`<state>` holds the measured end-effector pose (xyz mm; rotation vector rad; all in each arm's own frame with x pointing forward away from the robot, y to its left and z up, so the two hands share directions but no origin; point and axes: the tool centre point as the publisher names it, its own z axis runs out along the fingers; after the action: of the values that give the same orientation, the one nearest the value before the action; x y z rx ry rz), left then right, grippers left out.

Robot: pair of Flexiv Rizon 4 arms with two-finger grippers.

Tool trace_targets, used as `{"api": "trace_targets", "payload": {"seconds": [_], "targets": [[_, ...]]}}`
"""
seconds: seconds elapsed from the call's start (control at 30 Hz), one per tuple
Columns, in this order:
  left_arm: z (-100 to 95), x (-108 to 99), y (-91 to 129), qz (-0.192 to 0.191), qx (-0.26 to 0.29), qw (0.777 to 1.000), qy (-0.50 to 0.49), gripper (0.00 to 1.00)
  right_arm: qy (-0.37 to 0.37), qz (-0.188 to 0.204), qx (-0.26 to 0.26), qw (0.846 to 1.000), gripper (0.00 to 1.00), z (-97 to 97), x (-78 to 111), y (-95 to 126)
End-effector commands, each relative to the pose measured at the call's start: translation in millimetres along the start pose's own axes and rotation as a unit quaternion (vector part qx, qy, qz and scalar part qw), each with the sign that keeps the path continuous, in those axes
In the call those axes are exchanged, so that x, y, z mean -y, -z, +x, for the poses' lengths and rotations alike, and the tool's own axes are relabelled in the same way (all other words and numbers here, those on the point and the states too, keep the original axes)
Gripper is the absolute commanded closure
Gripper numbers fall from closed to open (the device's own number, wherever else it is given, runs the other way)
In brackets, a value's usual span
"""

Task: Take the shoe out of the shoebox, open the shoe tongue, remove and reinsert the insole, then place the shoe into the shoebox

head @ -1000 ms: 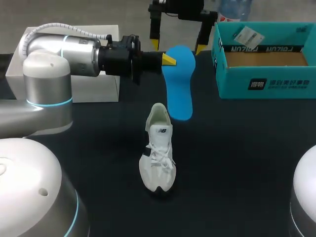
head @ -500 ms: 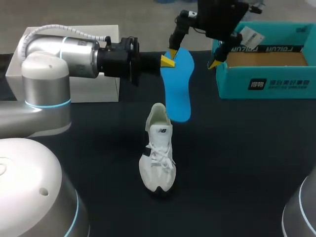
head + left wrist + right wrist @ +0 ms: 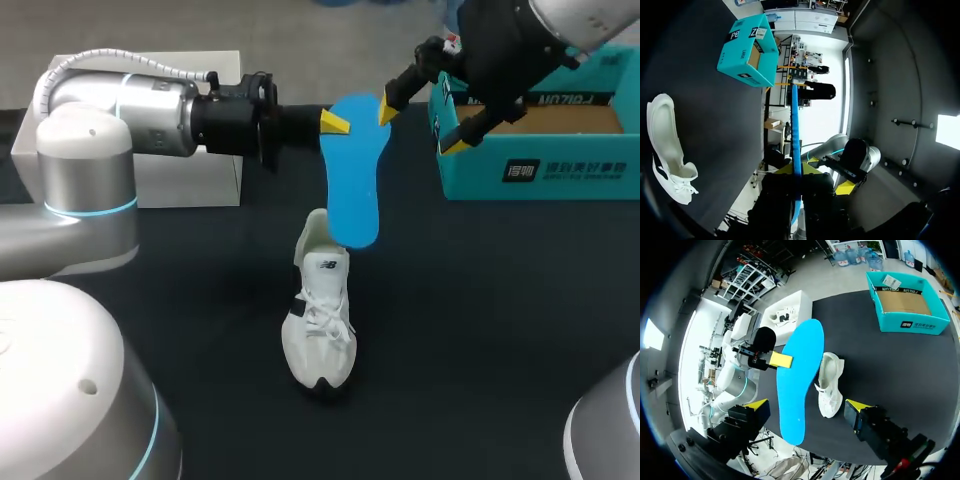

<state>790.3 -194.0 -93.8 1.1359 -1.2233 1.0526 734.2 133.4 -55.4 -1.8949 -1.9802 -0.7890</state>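
One shoe [image 3: 322, 310], one insole [image 3: 353, 170], one shoebox [image 3: 560, 172]; left hand [image 3: 335, 122] grasping insole, right hand [image 3: 422, 127] released.

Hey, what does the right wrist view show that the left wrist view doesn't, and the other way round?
Only the right wrist view: the flat blue foam insole seen face-on, the left gripper pinching its edge, and the white box on the table.
Only the left wrist view: the insole seen edge-on, a thin blue line running out from between that gripper's own fingers.
Both: the white lace-up sneaker, the open teal cardboard shoebox and the black table.
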Motion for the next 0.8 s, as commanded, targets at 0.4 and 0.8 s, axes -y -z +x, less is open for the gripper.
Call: {"api": "trace_targets", "payload": {"seconds": [0.4,0.8], "targets": [[10.9,7.6,7.1,-0.024,-0.043,0.998,-0.038,1.0,0.002,-0.045,-0.335,0.941,0.0,-24.9,16.3,-22.5],[24.4,6.2,5.5,0.01,-0.036,0.959,-0.28,1.0,0.009,-0.067,-0.392,0.917,0.0,-32.7,17.3,-31.9]]}}
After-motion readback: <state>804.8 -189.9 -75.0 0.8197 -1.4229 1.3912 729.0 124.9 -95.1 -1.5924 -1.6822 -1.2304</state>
